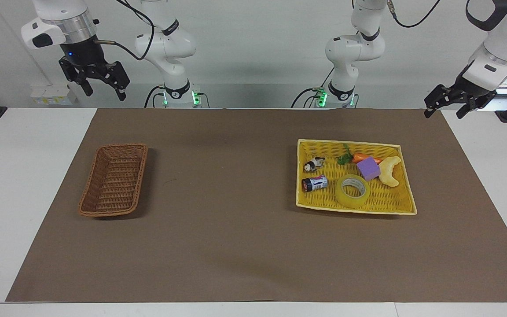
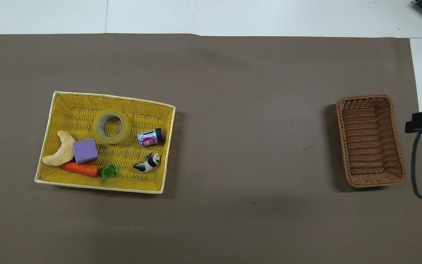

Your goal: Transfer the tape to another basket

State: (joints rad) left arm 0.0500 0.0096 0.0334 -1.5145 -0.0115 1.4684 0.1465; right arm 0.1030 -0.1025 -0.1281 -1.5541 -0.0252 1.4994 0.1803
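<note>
Both arms wait high, left gripper (image 1: 449,107) and right gripper (image 1: 99,83) open and empty, tape (image 1: 353,190) lying flat at the left arm's end, nearer that gripper, inside the yellow basket (image 1: 113,180).

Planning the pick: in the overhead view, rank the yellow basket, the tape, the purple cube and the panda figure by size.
1. Yellow basket, largest by far.
2. Tape.
3. Purple cube, somewhat smaller than the tape.
4. Panda figure, smallest.

One camera looks from high across the worktop (image 1: 253,273) toward the robots, the other looks steeply down from above their end, and both share the brown mat (image 2: 233,110) with its two baskets.
</note>
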